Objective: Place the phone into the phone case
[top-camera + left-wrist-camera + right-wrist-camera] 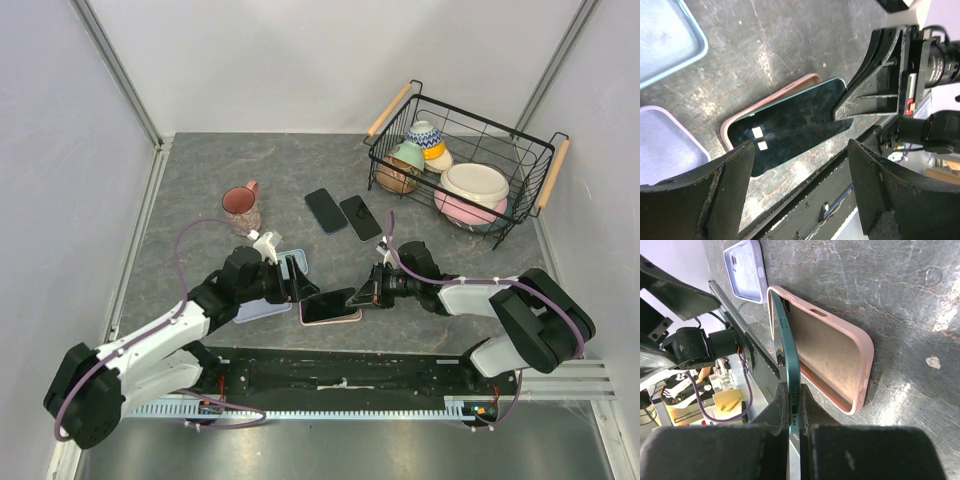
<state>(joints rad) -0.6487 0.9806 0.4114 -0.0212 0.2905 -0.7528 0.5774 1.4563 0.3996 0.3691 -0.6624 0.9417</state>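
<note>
On the grey counter (200, 180), a wire basket (525, 190) was seen at the far right. In it a cream bowl (475, 183) was stacked on a pink bowl (455, 212), with several smaller bowls (410, 155) beside them. A pink mug (241, 207) was set upright at the far left. Near the middle, the pink phone case (830, 350) was laid open side up, and the dark phone (328, 304) was tilted over it, left end down at the case. The phone's right end was clamped by the right pincer (794, 425). The left pincer (800, 190) was held with its jaws apart, just beside the phone's left end.
</note>
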